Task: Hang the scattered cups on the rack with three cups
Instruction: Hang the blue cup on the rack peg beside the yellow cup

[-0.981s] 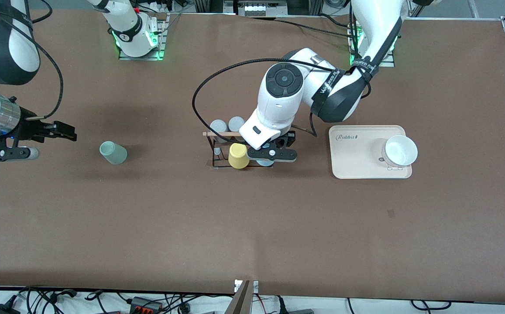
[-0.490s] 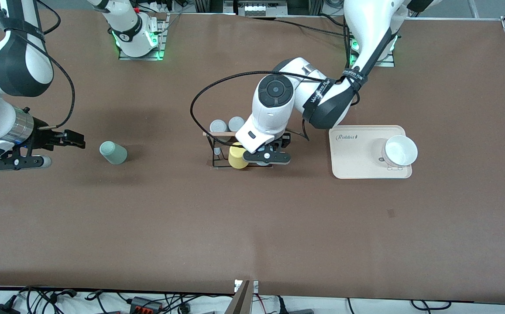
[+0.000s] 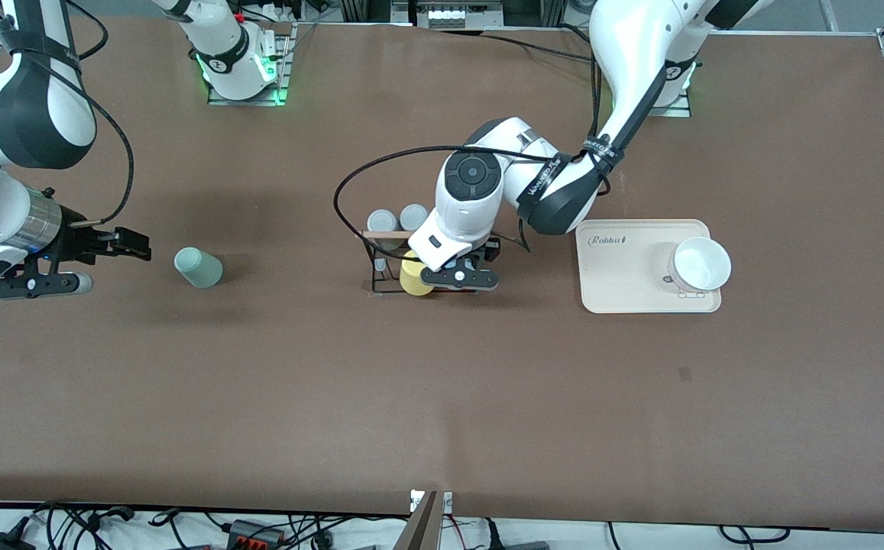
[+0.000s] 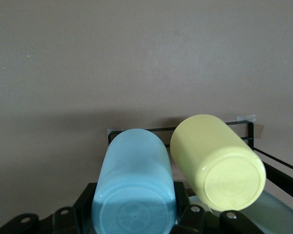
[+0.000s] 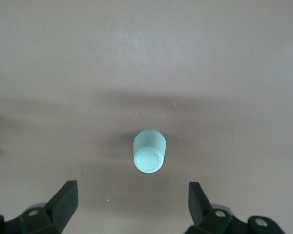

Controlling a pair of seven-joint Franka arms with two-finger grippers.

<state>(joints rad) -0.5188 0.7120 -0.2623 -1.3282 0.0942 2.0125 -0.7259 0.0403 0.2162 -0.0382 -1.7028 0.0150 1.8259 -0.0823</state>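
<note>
Over the rack [image 3: 380,263], your left gripper [image 4: 132,222] is clamped around the light blue cup [image 4: 134,183], base up, right beside the yellow cup [image 4: 217,161] hanging there. Keep it straight and clear of the yellow one, and let go only once it sits on a peg. Your right gripper [image 5: 132,207] hangs spread wide well above the sage green cup [image 5: 149,151], which stands well apart from the rack toward the right arm's end; centre on it before closing.

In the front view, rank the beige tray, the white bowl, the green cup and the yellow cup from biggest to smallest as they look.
1. Beige tray.
2. White bowl.
3. Green cup.
The yellow cup is partly hidden by the left gripper, so its rank against the green cup is unsure.
</note>
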